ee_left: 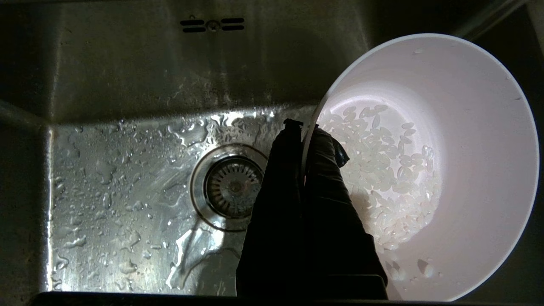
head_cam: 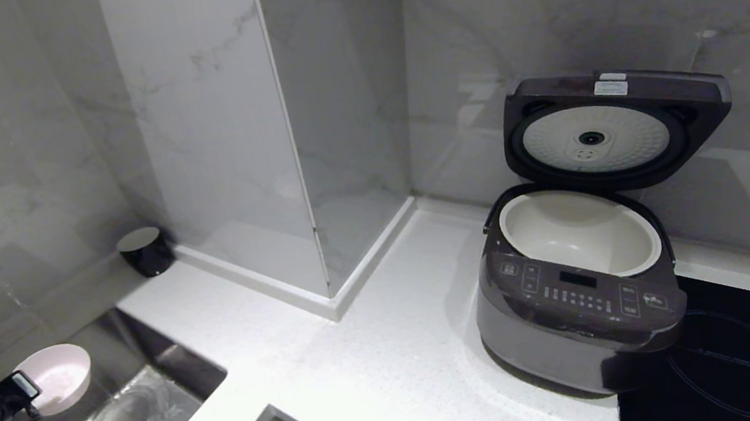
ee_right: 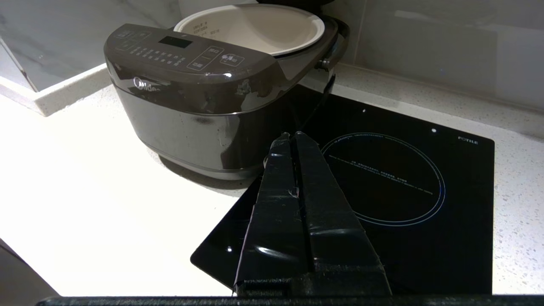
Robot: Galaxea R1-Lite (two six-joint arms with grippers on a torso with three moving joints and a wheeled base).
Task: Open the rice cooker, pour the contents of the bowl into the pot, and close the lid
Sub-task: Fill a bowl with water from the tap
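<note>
Bowl (ee_left: 446,170) rim sat clamped between the closed fingers of the left gripper (ee_left: 304,131), one finger inside, one outside; whitish grains (ee_left: 382,178) lay wet in its bottom; it hung tilted above the steel sink (head_cam: 148,403), over its back part, close to the drain (ee_left: 233,186); right gripper (ee_right: 291,136), pressed shut and empty, hovered over the hob (ee_right: 403,178) beside the rice cooker (head_cam: 572,301), whose lid (head_cam: 615,127) stood raised, pot (head_cam: 578,232) exposed.

The rice cooker (head_cam: 576,300) stands lid (head_cam: 612,128) up, pot (head_cam: 578,232) empty (pink bowl (head_cam: 56,378) holds rice (ee_left: 384,170)).
</note>
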